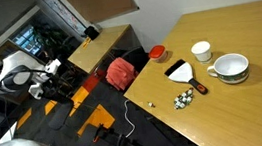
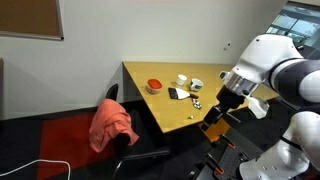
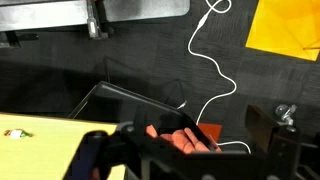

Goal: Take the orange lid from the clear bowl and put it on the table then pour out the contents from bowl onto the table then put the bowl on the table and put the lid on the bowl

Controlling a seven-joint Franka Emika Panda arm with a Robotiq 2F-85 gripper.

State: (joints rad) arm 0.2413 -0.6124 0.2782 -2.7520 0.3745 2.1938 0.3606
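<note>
Light-brown worktop (image 1: pixel 246 109) w/ straight edges, in both ext. views. Off its edge, over dark floor: white arm (image 2: pixel 270 65) w/ tool (image 2: pixel 217 108) hanging clear of the worktop, touching nothing. In wrist view, dark gripper fingers at the bottom, spread wide apart. Beside the worktop edge: red cloth lump (image 1: pixel 121 72) draped on a chair.

On the worktop, well apart from the tool:
- white green-rimmed bowl (image 1: pixel 231 68), upright
- small white cup (image 1: pixel 201 50) near it
- black-and-white flat item (image 1: pixel 179 70) between cup and edge

Near the worktop edge, close to the red cloth lump: orange lid (image 1: pixel 157 51), apparently sitting atop clear bowl (image 1: pixel 157 58). Bowl walls barely visible at this res.; inside not discernible. Nearer the front edge: cluster of greenish-white pieces (image 1: pixel 183 101). Near it, by the edge: tiny pale speck (image 1: pixel 152 105).
</note>
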